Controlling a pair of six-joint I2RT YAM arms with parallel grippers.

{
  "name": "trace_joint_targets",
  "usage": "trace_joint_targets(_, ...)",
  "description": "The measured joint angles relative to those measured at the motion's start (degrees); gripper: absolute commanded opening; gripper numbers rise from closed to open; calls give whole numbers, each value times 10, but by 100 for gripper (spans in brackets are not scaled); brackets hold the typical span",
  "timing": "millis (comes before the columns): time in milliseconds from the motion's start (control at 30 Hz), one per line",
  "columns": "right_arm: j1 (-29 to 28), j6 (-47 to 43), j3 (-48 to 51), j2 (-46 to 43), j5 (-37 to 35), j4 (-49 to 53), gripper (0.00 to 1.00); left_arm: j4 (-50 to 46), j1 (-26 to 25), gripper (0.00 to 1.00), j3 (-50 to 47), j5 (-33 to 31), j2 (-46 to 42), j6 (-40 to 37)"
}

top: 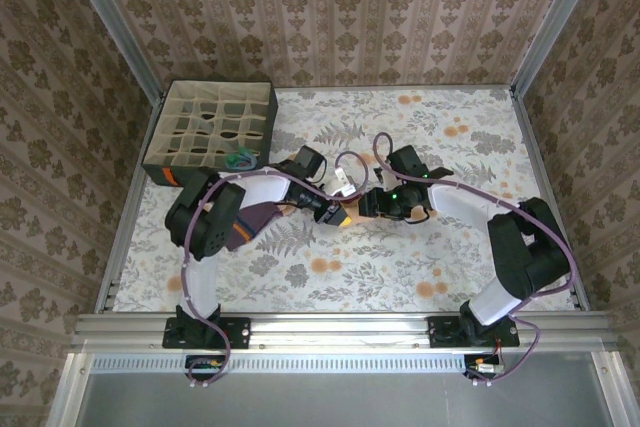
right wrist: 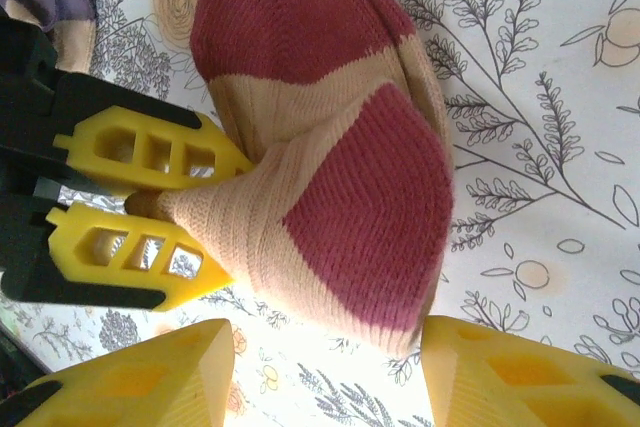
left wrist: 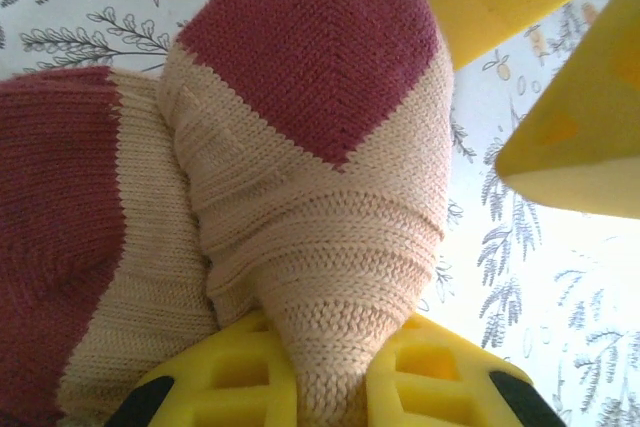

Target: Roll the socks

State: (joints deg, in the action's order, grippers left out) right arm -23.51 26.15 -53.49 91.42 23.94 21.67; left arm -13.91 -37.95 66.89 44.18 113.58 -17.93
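The left gripper [top: 333, 209] and right gripper [top: 368, 204] meet at the peach sock [top: 344, 217] on the table [top: 420, 267].

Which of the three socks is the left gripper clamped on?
The peach sock with maroon toe and heel, pinched in the left gripper. The purple sock lies under the left arm; the blue-green sock sits in the box.

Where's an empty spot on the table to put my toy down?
The table is bare at the back, right of the box, and along the near edge, in front of the peach sock. It's crowded in the middle, where the left hand pinches that sock beside the open right hand, and on the left, around the purple sock.
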Motion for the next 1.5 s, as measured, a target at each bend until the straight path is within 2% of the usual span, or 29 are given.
trace_joint_targets(133,0,2,-9,41,0,-13,47,-11,2,0,6,38,13,2)
trace_joint_targets(200,-3,-1,-23,66,5,-14,38,-14,3,2,8,48,18,2)
trace_joint_targets(267,-6,-5,-45,87,11,-11,24,-15,6,6,7,52,18,3)
trace_joint_targets(333,-9,-9,-61,99,11,-2,16,-16,8,12,5,53,17,3)
trace_joint_targets(467,-14,-9,-77,114,18,14,10,-3,8,27,-22,35,-7,2)
trace_joint_targets(600,-24,-13,-78,118,21,20,9,35,1,36,-84,-14,-66,-1)
trace_joint_targets(833,-25,-22,-78,120,20,27,8,111,-16,42,-188,-100,-197,-26)
trace_joint_targets(1000,-27,-24,-85,123,20,37,8,179,-85,43,-236,-209,-261,-77)
trace_joint_targets(1133,-29,-25,-95,129,20,49,8,225,-141,43,-254,-301,-268,-118)
trace_joint_targets(1333,-30,-28,-105,136,20,63,9,259,-148,44,-252,-367,-226,-144)
trace_joint_targets(1433,-30,-32,-109,138,20,69,12,263,-148,39,-243,-374,-190,-145)
trace_joint_targets(1500,-31,-34,-110,139,19,73,19,263,-148,25,-233,-373,-175,-142)
